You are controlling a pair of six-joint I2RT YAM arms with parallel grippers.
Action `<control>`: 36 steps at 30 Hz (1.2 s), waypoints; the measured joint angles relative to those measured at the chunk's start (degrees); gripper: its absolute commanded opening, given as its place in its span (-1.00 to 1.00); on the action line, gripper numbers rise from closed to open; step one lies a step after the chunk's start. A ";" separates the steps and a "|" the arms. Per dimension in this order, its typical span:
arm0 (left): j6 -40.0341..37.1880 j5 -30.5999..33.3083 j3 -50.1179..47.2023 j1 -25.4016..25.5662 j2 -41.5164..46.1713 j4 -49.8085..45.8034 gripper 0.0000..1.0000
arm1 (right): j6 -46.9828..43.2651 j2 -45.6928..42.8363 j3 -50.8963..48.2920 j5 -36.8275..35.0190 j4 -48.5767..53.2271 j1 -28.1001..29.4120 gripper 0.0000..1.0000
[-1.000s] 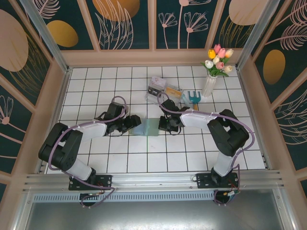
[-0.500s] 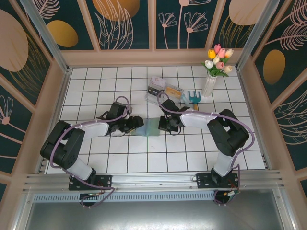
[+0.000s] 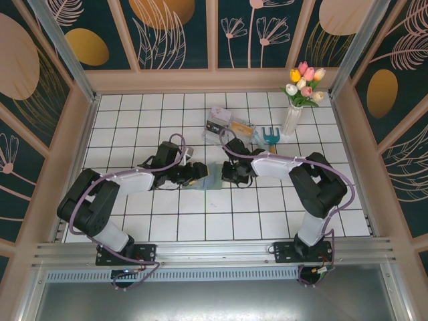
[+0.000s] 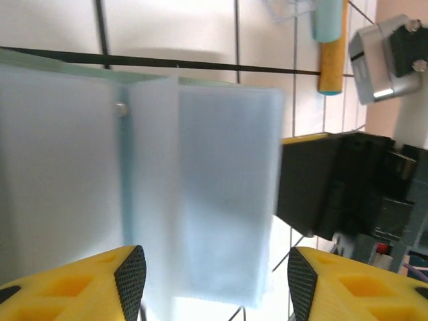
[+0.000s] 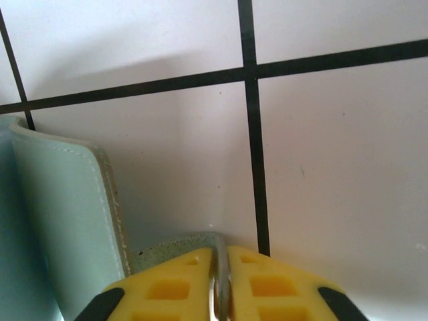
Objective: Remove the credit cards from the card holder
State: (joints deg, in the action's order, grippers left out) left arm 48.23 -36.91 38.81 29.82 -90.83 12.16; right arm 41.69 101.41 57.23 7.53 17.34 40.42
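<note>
The card holder lies flat on the white tiled table, near the centre and between the two arms. The left gripper is at its left edge and the right gripper at its right edge. In the left wrist view, the left gripper has its jaws wide apart. The two black pads stand on either side of the pale grey-green card holder and are not clamped on it. A fold line and a small round stud show on the holder's surface, which is blurred at this range. The black body of the right gripper sits just past the holder's far edge. In the right wrist view, the right gripper has its yellow fingers drawn almost together. They pinch a thin stitched flap of the card holder that runs into the narrow gap between them. Toward the back of the table and well apart from the holder are a clear plastic tray, a teal garden fork just beside it, and a white vase of tulips near the right rear corner.
</note>
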 measured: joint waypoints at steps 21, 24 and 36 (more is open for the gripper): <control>3.04 1.46 1.95 2.19 -5.57 4.28 -0.22 | 3.76 -14.67 -6.29 5.42 -9.77 -5.07 -0.59; 2.95 2.60 2.12 2.19 -6.23 3.80 -0.35 | 3.98 -14.69 -6.29 5.92 -11.61 -4.50 -0.61; 1.22 6.58 5.49 2.19 -5.77 -2.84 -0.59 | 4.11 -8.68 -0.63 8.11 -11.93 -1.16 -0.70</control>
State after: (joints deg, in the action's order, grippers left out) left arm 49.45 -30.33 44.29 32.01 -96.60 9.32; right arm 45.80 92.73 56.60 15.64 5.41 39.27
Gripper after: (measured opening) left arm 0.211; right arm 0.155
